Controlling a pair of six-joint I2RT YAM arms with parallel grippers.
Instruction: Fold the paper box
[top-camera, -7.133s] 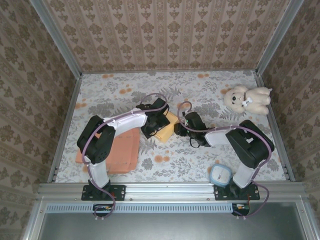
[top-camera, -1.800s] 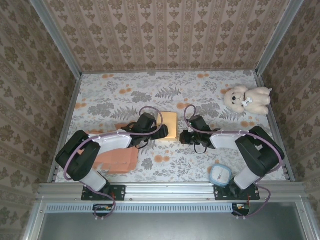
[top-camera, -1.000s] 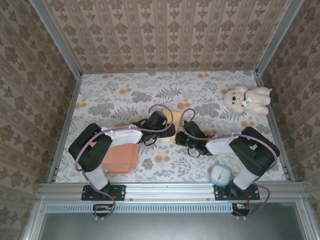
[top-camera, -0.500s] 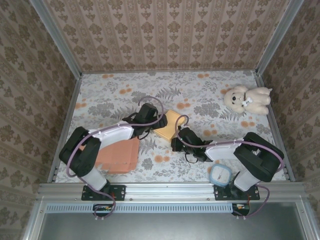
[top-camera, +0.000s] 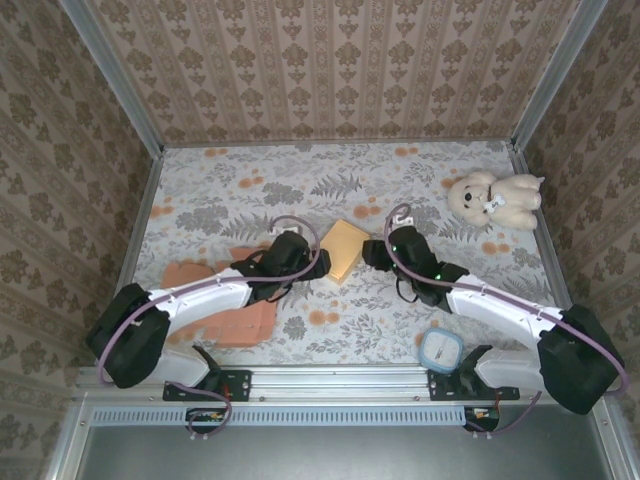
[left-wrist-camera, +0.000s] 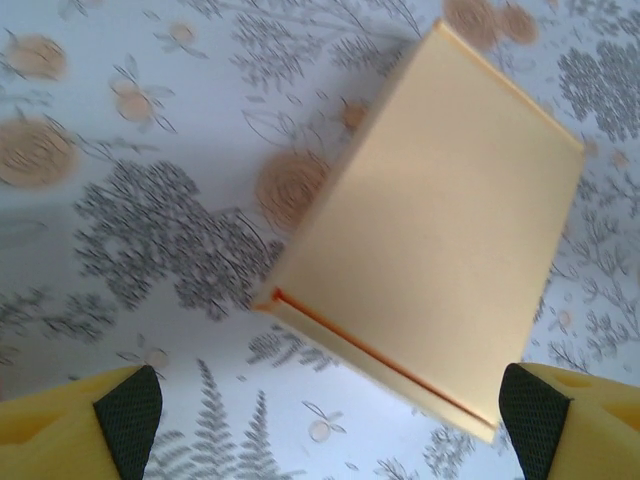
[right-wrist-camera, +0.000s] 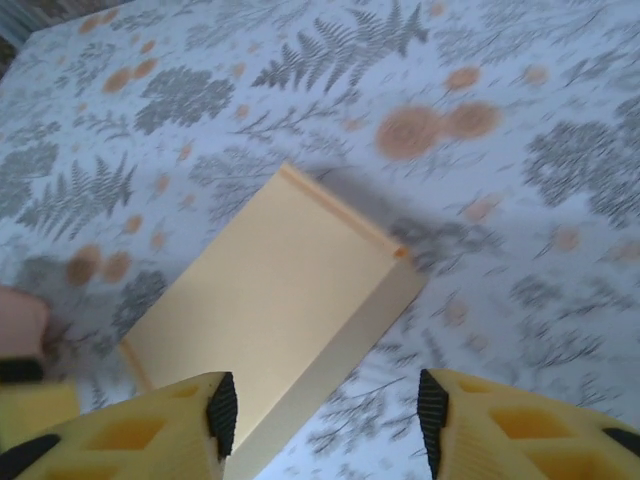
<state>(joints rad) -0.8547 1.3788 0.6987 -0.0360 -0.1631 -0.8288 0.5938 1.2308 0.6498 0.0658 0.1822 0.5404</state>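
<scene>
Both the left gripper (left-wrist-camera: 330, 415) and right gripper (right-wrist-camera: 322, 410) are hanging spread and empty beside the paper box (top-camera: 340, 250), which is lying flat on the table (top-camera: 220, 190) between them (lid apparently down; the seam is showing along one edge). A careless brush is risking popping it open.

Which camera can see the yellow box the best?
The left wrist view: the paper box is close and whole, all four corners showing. The right wrist view is close too, but cuts off its near end. The top external view shows it from above, but small.
</scene>
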